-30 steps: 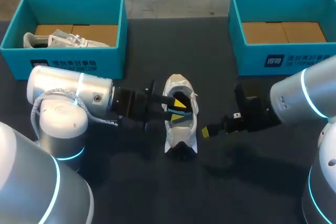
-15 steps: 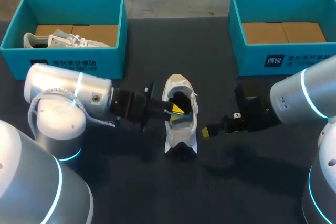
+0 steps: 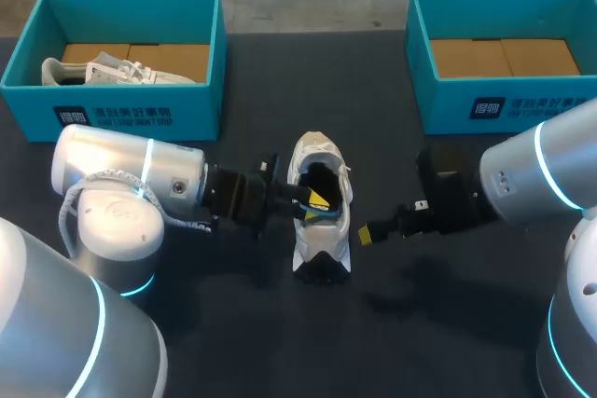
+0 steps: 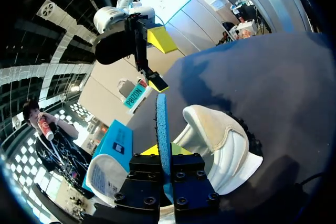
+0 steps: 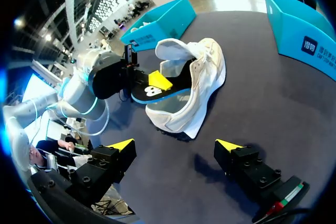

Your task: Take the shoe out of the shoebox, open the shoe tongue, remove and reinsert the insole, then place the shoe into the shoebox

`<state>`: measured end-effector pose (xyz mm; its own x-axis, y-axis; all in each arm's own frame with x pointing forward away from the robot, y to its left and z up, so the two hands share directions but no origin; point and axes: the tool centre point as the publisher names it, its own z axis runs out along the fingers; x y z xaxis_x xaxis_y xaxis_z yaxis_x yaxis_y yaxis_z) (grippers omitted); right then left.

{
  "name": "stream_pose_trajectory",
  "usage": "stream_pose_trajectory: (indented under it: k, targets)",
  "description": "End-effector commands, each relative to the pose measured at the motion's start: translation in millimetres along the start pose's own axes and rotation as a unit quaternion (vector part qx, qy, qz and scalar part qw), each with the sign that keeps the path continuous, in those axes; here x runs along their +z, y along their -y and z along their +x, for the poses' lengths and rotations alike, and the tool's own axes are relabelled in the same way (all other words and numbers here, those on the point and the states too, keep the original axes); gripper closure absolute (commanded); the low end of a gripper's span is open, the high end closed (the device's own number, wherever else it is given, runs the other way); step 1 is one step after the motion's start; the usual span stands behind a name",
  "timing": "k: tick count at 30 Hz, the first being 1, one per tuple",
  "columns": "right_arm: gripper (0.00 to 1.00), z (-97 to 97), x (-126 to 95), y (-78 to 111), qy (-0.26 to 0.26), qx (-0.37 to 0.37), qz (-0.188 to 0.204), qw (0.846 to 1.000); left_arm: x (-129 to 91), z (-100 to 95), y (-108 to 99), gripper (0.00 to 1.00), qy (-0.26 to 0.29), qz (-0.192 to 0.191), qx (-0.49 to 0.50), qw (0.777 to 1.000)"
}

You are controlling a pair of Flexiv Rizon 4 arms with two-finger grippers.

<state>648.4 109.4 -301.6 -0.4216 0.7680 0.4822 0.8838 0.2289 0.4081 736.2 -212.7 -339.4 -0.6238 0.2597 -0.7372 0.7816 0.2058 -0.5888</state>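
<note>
Table [image 3: 308, 81]: flat, matte black top, filling the frame from side to side.

Lying directly on it:
1. Left shoebox [image 3: 131, 116]: teal, open-topped, upper left of the frame, black print on its front wall.
2. Right shoebox [image 3: 485, 104]: teal, open-topped, upper right, well apart from the first.
3. Shoe [image 3: 326, 241]: white, dark-soled, middle of the frame, below and between the two boxes and touching neither.

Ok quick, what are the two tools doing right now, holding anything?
Left tool: shut on the insole.
Right tool: open, holding nothing.
</note>
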Motion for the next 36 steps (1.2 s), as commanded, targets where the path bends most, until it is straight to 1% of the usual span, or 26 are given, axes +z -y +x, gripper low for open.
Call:
stream_pose_trajectory:
  k: [1, 6, 10, 11, 12, 13, 14, 16, 22, 28, 29, 30, 31, 34, 36]
  targets:
    - [0.0, 0.4, -1, 1.0, 0.0, 0.0, 0.0, 1.0, 7, -1.0, -7, 1.0, -0.004, -0.006, 0.004, 1.0]
    - [0.0, 0.4, -1, 1.0, 0.0, 0.0, 0.0, 1.0, 8, -0.3, -14, 1.0, -0.004, -0.018, 0.005, 1.0]
    - [0.0, 0.4, -1, 1.0, 0.0, 0.0, 0.0, 1.0, 8, -0.2, -14, 1.0, -0.006, -0.019, 0.0, 1.0]
    - [0.0, 0.4, -1, 1.0, 0.0, 0.0, 0.0, 1.0, 7, -1.4, -12, 0.86, -0.004, -0.017, -0.001, 1.0]
    - [0.0, 0.4, -1, 1.0, 0.0, 0.0, 0.0, 1.0, 5, -3.5, -10, 0.7, 0.003, -0.014, -0.005, 1.0]
    - [0.0, 0.4, -1, 1.0, 0.0, 0.0, 0.0, 1.0, 4, -5.5, -8, 0.65, 0.006, -0.014, -0.005, 1.0]
    - [0.0, 0.4, -1, 1.0, 0.0, 0.0, 0.0, 1.0, 2, -7.9, -4, 0.56, 0.011, -0.012, -0.004, 1.0]
    - [0.0, 0.4, -1, 1.0, 0.0, 0.0, 0.0, 1.0, 0, -10.2, -2, 0.55, 0.014, -0.009, -0.004, 1.0]
    - [0.0, 0.4, -1, 1.0, 0.0, 0.0, 0.0, 1.0, -8, -16.7, 8, 0.56, 0.022, -0.002, 0.003, 1.0]
    - [0.0, 0.4, -1, 1.0, 0.0, 0.0, 0.0, 1.0, -15, -17.7, 14, 0.56, 0.021, -0.001, 0.005, 1.0]
    - [0.0, 0.4, -1, 1.0, 0.0, 0.0, 0.0, 1.0, -15, -17.5, 14, 0.6, 0.021, -0.001, 0.005, 1.0]
    - [0.0, 0.4, -1, 1.0, 0.0, 0.0, 0.0, 1.0, -16, -17.2, 15, 0.66, 0.02, 0.0, 0.005, 1.0]
    - [0.0, 0.4, -1, 1.0, 0.0, 0.0, 0.0, 1.0, -16, -17.0, 15, 0.69, 0.02, 0.0, 0.005, 1.0]
    - [0.0, 0.4, -1, 1.0, 0.0, 0.0, 0.0, 1.0, -15, -15.7, 17, 0.84, 0.019, 0.001, 0.004, 1.0]
    - [0.0, 0.4, -1, 1.0, 0.0, 0.0, 0.0, 1.0, -16, -14.9, 18, 1.0, 0.02, 0.003, 0.002, 1.0]
